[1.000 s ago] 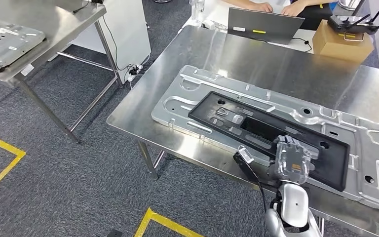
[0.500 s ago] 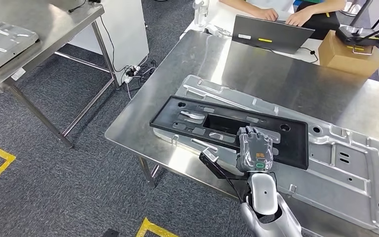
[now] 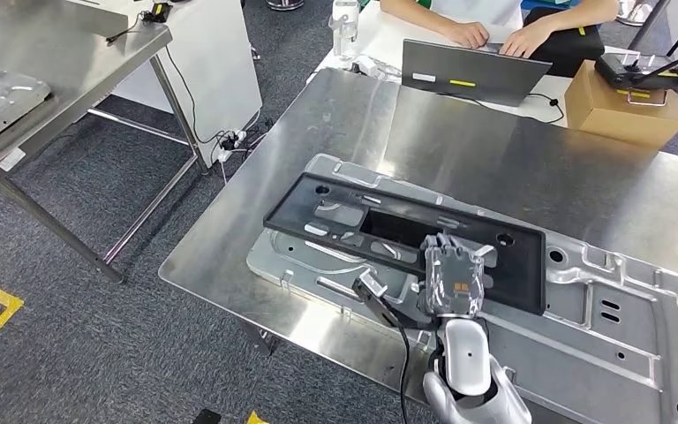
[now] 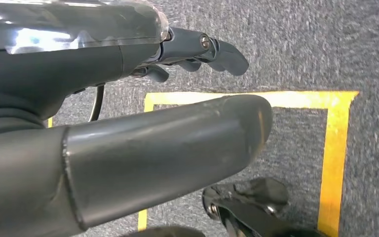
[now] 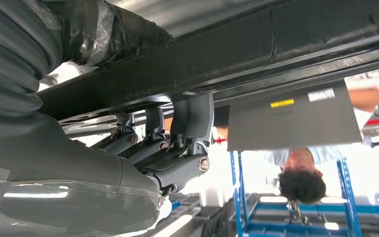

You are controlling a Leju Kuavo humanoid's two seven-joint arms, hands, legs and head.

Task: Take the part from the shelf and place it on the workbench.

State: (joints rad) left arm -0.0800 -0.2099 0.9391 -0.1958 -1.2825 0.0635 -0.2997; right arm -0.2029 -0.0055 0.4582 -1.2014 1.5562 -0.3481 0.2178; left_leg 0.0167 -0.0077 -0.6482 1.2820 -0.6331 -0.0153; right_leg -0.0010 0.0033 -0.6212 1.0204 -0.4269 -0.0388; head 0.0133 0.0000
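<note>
- Right robot hand (image 3: 448, 281) grips the black part's (image 3: 388, 231) near edge; its fingers (image 5: 177, 148) curl over the top, partly seen from above.
- Left robot hand (image 4: 128, 123) hangs over the floor, empty, fingers loosely apart.
- Silver panel (image 3: 618, 309) on the worktop (image 3: 459, 141) is cut off at right.

My workbench (image 3: 459, 132) is brushed steel, satiny with soft glare, and the pressed plate (image 3: 636, 318) lying on it looks like bare, duller grey metal, ribbed and embossed. The part (image 3: 335, 199) I hold in my right hand (image 3: 452, 281) is matt black, plastic by the look of it. My left hand (image 4: 128, 143) has a smooth grey thumb, faintly scuffed. The floor (image 3: 97, 336) is rough grey carpet with glossy yellow tape (image 4: 333, 163); the box (image 3: 627, 110) is plain brown cardboard
</note>
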